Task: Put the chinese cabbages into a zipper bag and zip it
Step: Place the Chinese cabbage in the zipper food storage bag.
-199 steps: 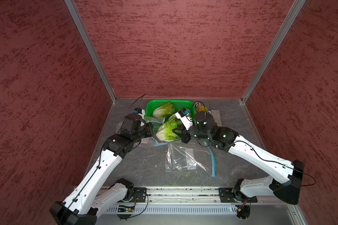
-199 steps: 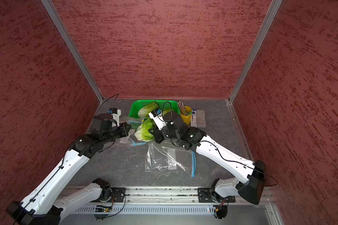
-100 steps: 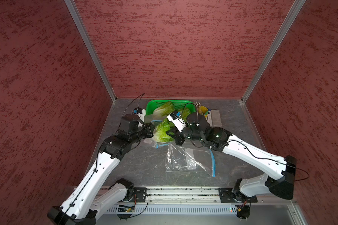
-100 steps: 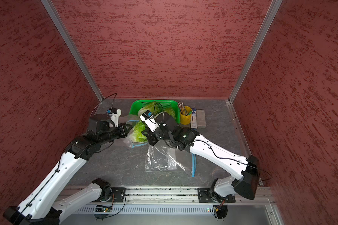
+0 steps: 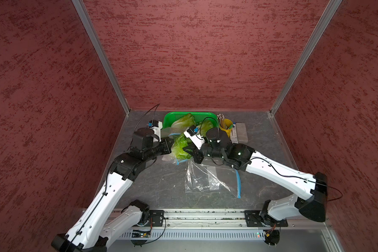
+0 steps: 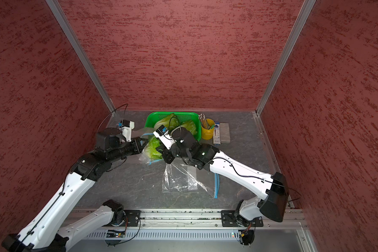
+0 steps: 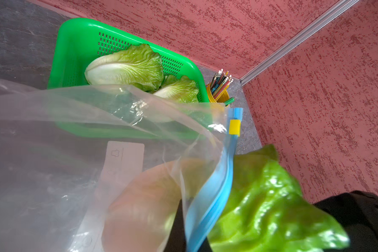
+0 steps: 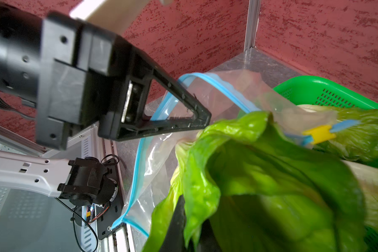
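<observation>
My left gripper [image 5: 169, 145] is shut on the blue zip rim [image 7: 216, 185] of a clear zipper bag [image 7: 52, 152] and holds it off the table. A yellow slider [image 7: 235, 127] sits on the rim. My right gripper [image 5: 188, 150] is shut on the green leaves of a chinese cabbage [image 5: 179, 146]. The cabbage's pale stalk end [image 7: 144, 200] shows through the bag film, and its leaves [image 8: 271, 174] stick out past the rim. Two more chinese cabbages [image 7: 127, 65] [image 7: 179, 89] lie in the green basket [image 5: 168, 119]. Both top views show the grippers meeting in front of the basket [image 6: 150, 122].
A second clear zipper bag [image 5: 205, 179] lies flat on the grey table in front of the right arm. A yellow cup of pencils [image 5: 225, 127] and a flat grey box [image 5: 241, 131] stand right of the basket. Red walls close in on three sides.
My right gripper has carried the cabbage a little to the left, towards the left gripper and the bag's mouth. The left arm has shifted slightly with the bag.
</observation>
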`<move>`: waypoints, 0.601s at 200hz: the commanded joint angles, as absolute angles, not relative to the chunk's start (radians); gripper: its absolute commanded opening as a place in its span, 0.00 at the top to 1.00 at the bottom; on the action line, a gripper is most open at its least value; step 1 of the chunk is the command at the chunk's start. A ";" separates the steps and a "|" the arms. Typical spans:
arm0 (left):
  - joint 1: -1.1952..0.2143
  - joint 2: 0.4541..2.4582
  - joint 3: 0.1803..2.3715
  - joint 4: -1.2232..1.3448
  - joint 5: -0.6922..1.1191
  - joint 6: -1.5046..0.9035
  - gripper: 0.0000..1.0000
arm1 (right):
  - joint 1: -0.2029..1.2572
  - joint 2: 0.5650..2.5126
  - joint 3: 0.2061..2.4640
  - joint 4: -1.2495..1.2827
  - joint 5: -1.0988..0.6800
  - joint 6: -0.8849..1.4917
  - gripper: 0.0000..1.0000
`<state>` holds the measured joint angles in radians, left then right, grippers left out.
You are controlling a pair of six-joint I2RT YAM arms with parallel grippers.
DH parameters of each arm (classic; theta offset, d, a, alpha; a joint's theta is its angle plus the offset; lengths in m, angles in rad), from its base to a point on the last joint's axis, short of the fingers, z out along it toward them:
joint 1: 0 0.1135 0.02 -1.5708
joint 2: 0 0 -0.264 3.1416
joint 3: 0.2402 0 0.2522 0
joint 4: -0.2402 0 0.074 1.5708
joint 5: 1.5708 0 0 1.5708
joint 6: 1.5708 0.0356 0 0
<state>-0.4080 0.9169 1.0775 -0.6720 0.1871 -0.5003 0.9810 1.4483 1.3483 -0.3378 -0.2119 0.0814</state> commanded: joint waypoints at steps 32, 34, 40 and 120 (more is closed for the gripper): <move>-0.405 0.894 1.092 -0.598 0.222 -0.523 1.00 | 0.988 1.435 1.302 -0.139 -0.316 0.090 0.95; -0.405 0.894 1.091 -0.596 0.223 -0.523 1.00 | 0.988 1.439 1.303 -0.144 -0.316 0.089 0.95; -0.405 0.892 1.093 -0.595 0.224 -0.525 1.00 | 0.988 1.448 1.307 -0.163 -0.318 0.084 0.95; -0.401 0.881 1.098 -0.621 0.175 -0.537 1.00 | 0.988 1.414 1.314 -0.161 -0.300 0.125 0.62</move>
